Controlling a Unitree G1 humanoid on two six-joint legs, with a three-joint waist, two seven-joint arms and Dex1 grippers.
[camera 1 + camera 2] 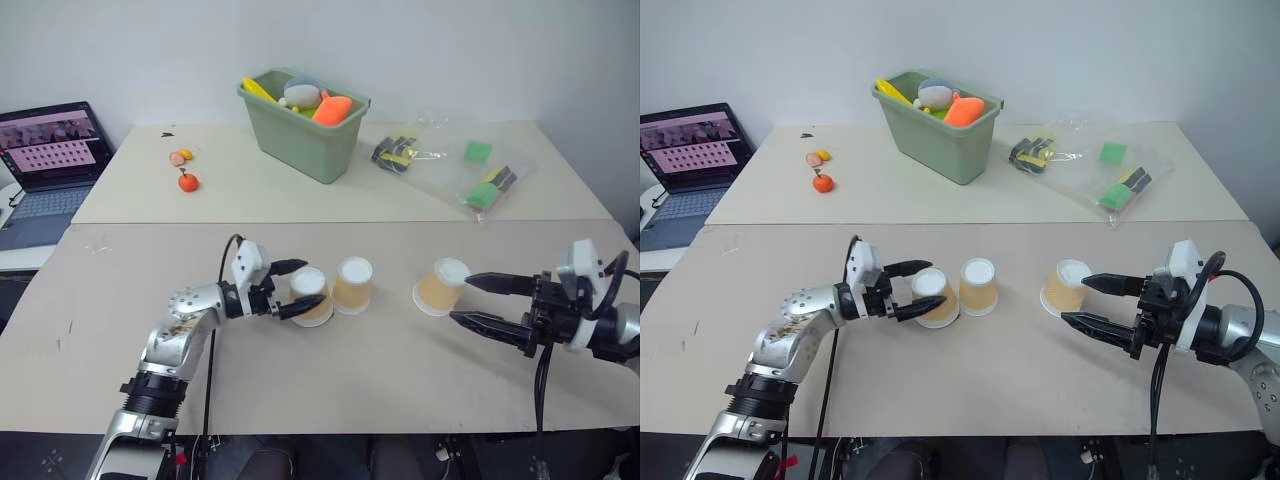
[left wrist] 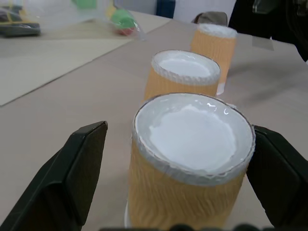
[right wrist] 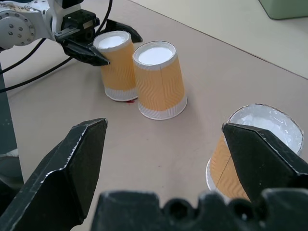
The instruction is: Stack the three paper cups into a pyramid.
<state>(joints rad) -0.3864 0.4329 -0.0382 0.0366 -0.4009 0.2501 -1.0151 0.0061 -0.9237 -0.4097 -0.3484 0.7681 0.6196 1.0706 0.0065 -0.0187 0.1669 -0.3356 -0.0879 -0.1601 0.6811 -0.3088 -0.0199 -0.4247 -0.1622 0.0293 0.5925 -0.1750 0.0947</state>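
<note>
Our left gripper (image 1: 292, 288) stood wide around the left cup (image 1: 311, 294); the right gripper (image 1: 468, 299), also wide, flanked the right cup (image 1: 441, 286). Farther back, we saw toys in the bin (image 1: 305, 130).

Tan-orange paper cups (image 1: 353, 285) (wavy embossing, white bases), a green bin (image 1: 305, 125), black claws.

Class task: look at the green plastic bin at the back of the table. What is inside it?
Inside the green bin, a yellow item, a grey rounded toy and an orange item stick up above the rim. Anything lower down is hidden by the bin's walls.
</note>
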